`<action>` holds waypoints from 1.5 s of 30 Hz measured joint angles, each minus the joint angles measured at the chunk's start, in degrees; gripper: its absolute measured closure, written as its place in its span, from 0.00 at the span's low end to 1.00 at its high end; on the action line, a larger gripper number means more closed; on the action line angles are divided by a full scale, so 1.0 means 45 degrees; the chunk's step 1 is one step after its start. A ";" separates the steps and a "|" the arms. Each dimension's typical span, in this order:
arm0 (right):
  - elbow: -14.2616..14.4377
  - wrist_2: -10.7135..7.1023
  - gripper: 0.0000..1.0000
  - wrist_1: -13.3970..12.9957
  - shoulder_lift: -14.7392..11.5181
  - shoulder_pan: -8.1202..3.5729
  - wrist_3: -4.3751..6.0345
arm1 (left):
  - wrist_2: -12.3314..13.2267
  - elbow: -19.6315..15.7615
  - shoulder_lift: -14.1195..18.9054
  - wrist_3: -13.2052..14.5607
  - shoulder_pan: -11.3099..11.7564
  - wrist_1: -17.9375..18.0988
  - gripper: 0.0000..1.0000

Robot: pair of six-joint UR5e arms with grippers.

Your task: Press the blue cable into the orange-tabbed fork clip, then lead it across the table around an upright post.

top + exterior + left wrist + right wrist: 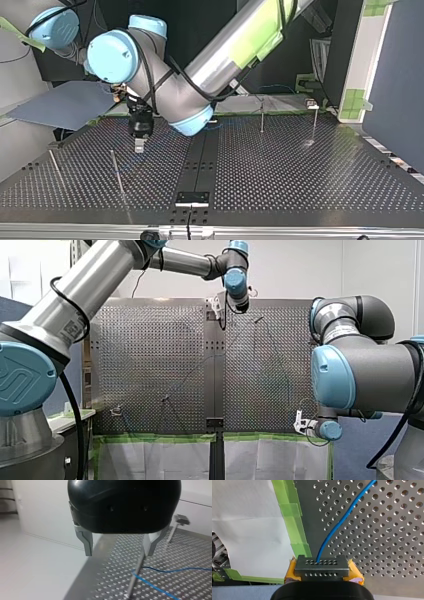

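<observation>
the right gripper (322, 564) sits at the near right edge of the perforated table (150, 355) in the front view, beside green tape (292, 522). its yellow-padded fingers are closed on the blue cable (342, 517), which runs away across the holes. the left gripper (119, 553) hangs over the far middle, metal fingers spread wide and holding nothing. an upright post (136, 576) stands just by one fingertip, and the cable bends around it about midway up.
</observation>
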 joint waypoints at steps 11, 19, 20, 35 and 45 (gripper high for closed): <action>-0.0007 -0.0138 1.00 -0.0022 0.0000 0.0012 -0.0043 | 0.0133 -0.1415 0.1418 -0.0343 0.0120 0.1415 0.00; -0.0009 -0.0162 1.00 0.0019 -0.0005 0.0013 -0.0082 | 0.0302 -0.2398 0.2399 -0.0428 0.0236 0.2398 0.00; -0.0010 -0.0162 1.00 0.0020 -0.0003 0.0012 -0.0080 | 0.0307 -0.2550 0.2552 -0.0443 0.0238 0.2549 0.00; -0.0014 -0.0194 1.00 0.0006 -0.0005 0.0016 -0.0062 | 0.0568 -0.4299 0.3477 -0.0888 0.0248 0.4301 0.00; -0.0015 -0.0270 1.00 0.0016 -0.0012 0.0029 -0.0067 | 0.0655 -0.5614 0.3480 -0.1139 0.0127 0.5614 0.00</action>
